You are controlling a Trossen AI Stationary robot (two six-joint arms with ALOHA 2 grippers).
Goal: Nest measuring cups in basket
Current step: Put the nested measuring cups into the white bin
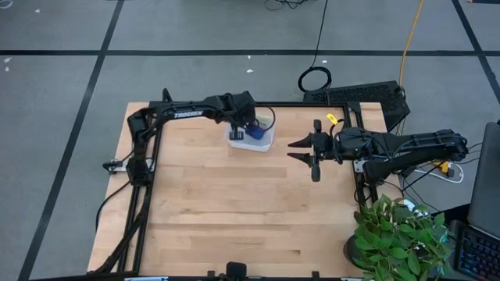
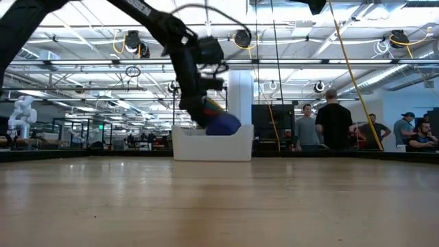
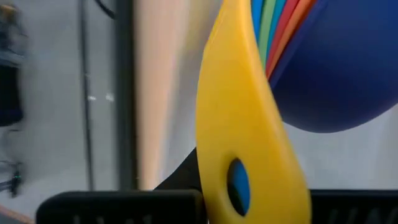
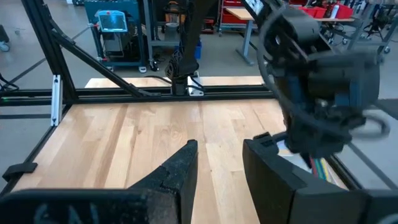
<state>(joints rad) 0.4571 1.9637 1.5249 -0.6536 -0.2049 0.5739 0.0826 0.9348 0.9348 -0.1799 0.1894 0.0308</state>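
The measuring cups sit one inside another as a stack, with the dark blue cup on the outside and the yellow handle nearest to the left wrist camera; edges of green, red and orange handles show between them. The stack hangs at the top of the basket, partly below its rim in the low view. The left gripper has its fingers clamped on the handles of the stack. Its arm reaches from the left far corner across the back of the surface, and the wrist points down over the basket. The basket stands near the far edge of the surface, a little left of the middle.

The right gripper waits well apart to the right of the basket, above the surface, level, with its fingers spread and nothing between them.
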